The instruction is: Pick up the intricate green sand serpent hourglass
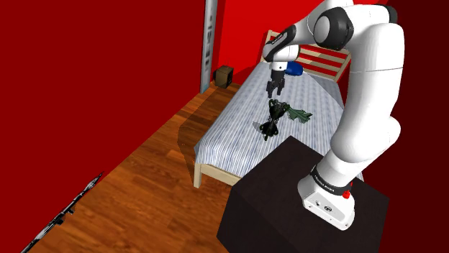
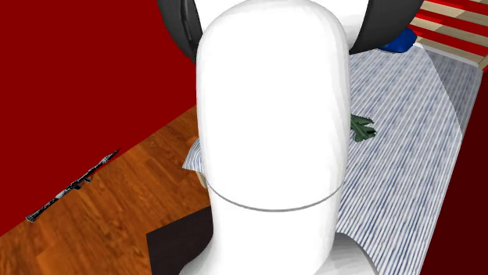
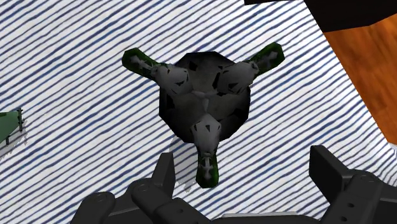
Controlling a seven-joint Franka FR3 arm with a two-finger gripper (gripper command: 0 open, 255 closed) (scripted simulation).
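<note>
Starting at the shoulder view's left, a long dark instrument (image 1: 65, 212) is lying on the wood floor (image 1: 129, 180), well apart from your work, so you are leaving it alone. Moving right, the striped bed (image 1: 230, 136) is carrying the hourglass (image 1: 272, 121), which is standing near the bed's middle, with a dark green object (image 1: 299, 113) lying just beside it on the right, possibly a model jet, though that is hard to tell. Your jaws are hanging open above the hourglass, not touching it. In the wrist view you are looking down on its dark top (image 3: 203, 105), with three green-tipped serpent posts splaying outward, and it is sitting nearer one of the fingers (image 3: 331, 168) than the other rather than centred in the gap. You are lining up the approach, so you should be shifting sideways until the body is sitting midway between them, and turning the wrist so the pads are closing on the body between posts, not on a post tip. Then you should be lowering slowly: on soft bedding the hourglass is probably standing unsteadily, and a nudge risks tipping it.
</note>
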